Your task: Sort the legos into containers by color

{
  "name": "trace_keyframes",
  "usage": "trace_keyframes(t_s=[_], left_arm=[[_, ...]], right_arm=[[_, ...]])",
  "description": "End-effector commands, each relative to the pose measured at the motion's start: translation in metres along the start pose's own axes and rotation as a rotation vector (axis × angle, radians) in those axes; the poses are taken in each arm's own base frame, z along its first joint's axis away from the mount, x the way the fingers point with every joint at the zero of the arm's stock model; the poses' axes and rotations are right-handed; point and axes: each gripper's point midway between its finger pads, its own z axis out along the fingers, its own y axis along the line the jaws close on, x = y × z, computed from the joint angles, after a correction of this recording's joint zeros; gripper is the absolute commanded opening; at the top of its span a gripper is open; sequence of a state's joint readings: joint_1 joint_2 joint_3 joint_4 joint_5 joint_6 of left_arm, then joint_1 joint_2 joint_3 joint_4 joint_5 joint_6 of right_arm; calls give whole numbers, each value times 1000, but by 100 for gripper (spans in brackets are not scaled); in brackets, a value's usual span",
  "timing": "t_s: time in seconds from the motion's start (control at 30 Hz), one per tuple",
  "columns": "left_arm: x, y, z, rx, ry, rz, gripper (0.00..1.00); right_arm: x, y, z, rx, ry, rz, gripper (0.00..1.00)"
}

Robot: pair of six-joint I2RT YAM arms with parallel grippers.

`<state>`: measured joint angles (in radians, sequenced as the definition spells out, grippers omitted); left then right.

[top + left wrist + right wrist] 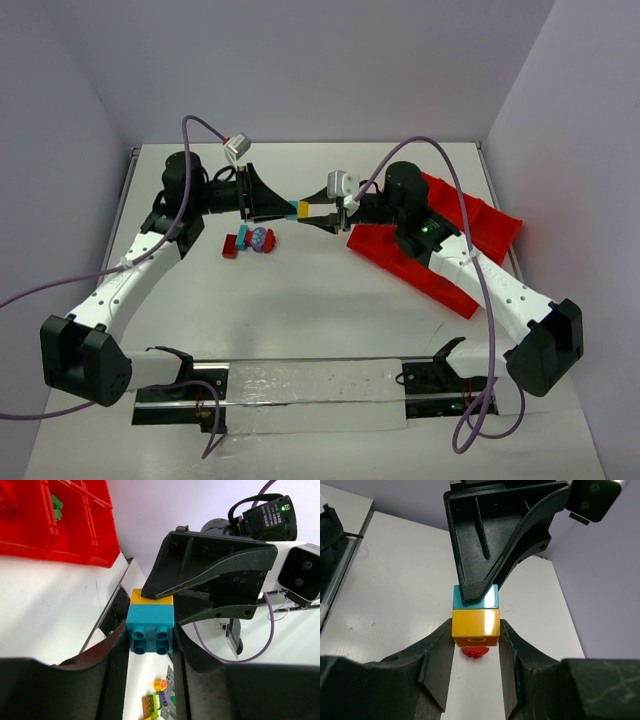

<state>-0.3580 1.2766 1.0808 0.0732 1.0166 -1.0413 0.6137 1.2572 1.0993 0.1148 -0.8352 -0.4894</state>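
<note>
Left claw (287, 207) clenched on teal brick (150, 627) | right claw (310, 213) clenched on yellow brick (475, 624) | joined pair held mid-air above table (300, 320), likely for pulling apart by color | red tray (480, 215) waits under right arm

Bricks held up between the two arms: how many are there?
2, stuck together: a teal brick in the left tool and a yellow brick in the right tool. No third shows, though the tools cover parts.
</note>
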Motion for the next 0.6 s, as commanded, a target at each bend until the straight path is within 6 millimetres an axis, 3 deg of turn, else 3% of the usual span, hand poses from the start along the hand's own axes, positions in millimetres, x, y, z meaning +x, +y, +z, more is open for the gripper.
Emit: trace_keyframes(t_s=[0.0,0.13,0.57], left_arm=[[-4,-24,1,71,-6,98,25],[-3,-21,2,65,-2,90,1],[-2,-33,-18,94,-22,132,0]], right_arm=[[1,9,4,-41,16,35,0],[4,12,4,-47,26,38,0],[14,5,-12,31,37,31,0]])
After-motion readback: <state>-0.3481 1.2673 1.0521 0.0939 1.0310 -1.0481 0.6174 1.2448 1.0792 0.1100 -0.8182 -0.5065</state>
